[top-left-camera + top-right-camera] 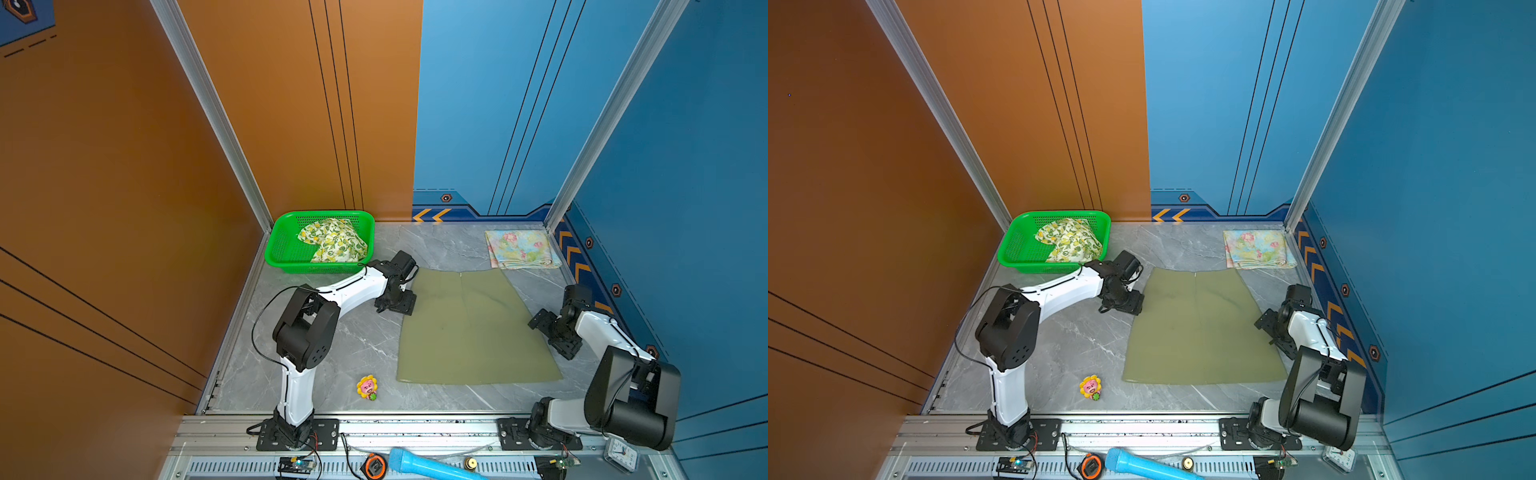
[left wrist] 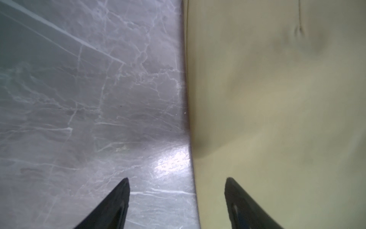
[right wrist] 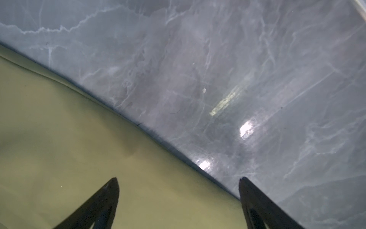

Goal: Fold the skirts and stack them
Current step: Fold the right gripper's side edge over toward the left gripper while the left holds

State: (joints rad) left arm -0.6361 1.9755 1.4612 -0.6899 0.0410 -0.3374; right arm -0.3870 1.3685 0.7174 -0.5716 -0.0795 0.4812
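The olive green skirt [image 1: 469, 328] [image 1: 1200, 328] lies spread flat mid-table. My left gripper [image 1: 395, 305] [image 1: 1121, 305] hangs open low over its left edge; in the left wrist view the gripper [image 2: 176, 179] straddles that edge, one finger over the cloth [image 2: 277, 119], one over bare table. My right gripper [image 1: 544, 328] [image 1: 1273, 328] is open at the right edge; the right wrist view shows the gripper [image 3: 178, 178] empty above the cloth [image 3: 69, 148]. The floral skirt [image 1: 521, 249] [image 1: 1258, 249] lies folded at the back right. The lemon skirt [image 1: 332, 241] [image 1: 1069, 241] is crumpled in the basket.
A green mesh basket [image 1: 276, 253] stands at the back left corner. A small flower toy [image 1: 367, 387] lies near the front edge, left of the olive skirt. A blue cylinder [image 1: 428, 465], a tape measure [image 1: 375, 466] and a clock [image 1: 621, 455] sit on the front rail. Walls enclose three sides.
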